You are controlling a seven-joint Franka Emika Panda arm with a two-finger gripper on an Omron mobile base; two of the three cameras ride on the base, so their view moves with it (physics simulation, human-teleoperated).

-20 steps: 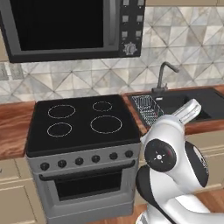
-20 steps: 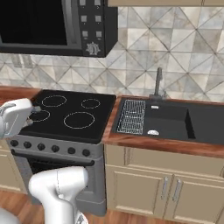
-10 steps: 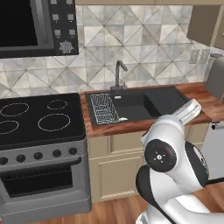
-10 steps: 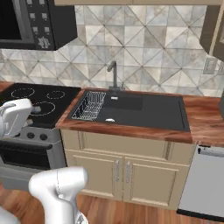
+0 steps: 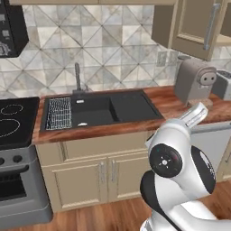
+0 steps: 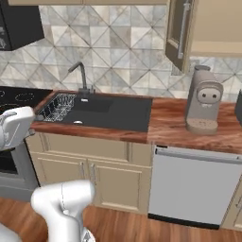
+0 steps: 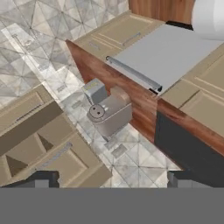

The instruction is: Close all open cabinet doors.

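Note:
An open cabinet door point(image 5: 191, 28), beige with a long silver bar handle point(image 5: 210, 26), swings out from the wall cabinet at the upper right, above the counter. From the right base view the same door point(image 6: 177, 34) shows nearly edge-on. In the hand view, rolled sideways, the open door point(image 7: 65, 162) stands away from the dark cabinet interior point(image 7: 26, 131). My gripper point(image 7: 111, 180) is open with nothing between its dark fingertips point(image 7: 41, 179), well short of the door.
A grey coffee machine point(image 5: 194, 81) stands on the wooden counter point(image 5: 167, 106) under the open door. A black sink point(image 5: 99, 110) with a tap and a wire rack lies left of it, and a stove point(image 5: 11, 122) further left. A dishwasher point(image 6: 194, 184) sits below the counter.
The base has driven to the right: the views slid from the stove past the sink, and the coffee machine and open cabinet door have come into view. The gripper stays open.

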